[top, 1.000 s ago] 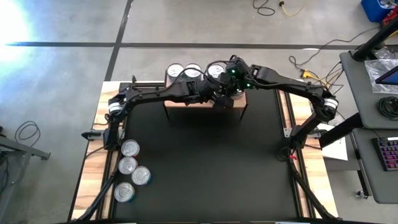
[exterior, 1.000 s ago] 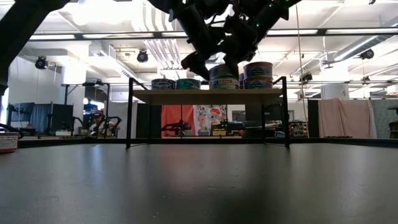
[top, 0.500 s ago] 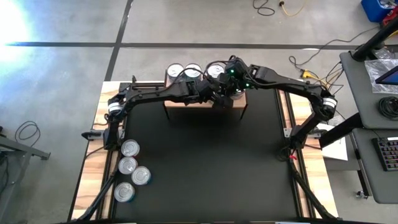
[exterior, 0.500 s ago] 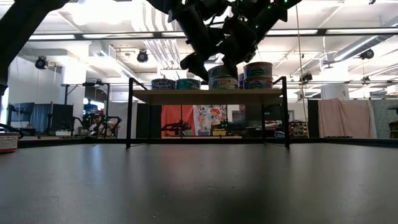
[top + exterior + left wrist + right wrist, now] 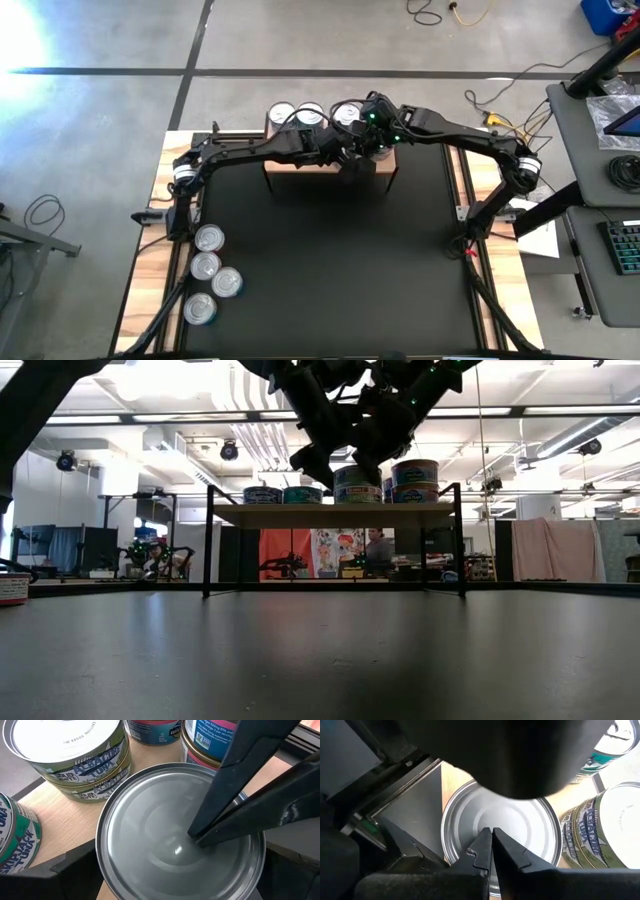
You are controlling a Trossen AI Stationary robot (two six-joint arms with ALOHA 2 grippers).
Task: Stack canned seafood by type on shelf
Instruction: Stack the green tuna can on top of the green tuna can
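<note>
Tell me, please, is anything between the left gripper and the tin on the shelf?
Yes. The right gripper, shut, presses its tips on the tin's lid, while the left gripper stands open around that tin on the shelf.

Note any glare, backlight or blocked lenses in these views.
High view: blown-out glare on the floor at upper left. Low view: bright ceiling lights leave the arms as silhouettes above the shelf. Left wrist view: a small highlight on the tuna can lid. Right wrist view: a dark arm blocks the upper frame.
</note>
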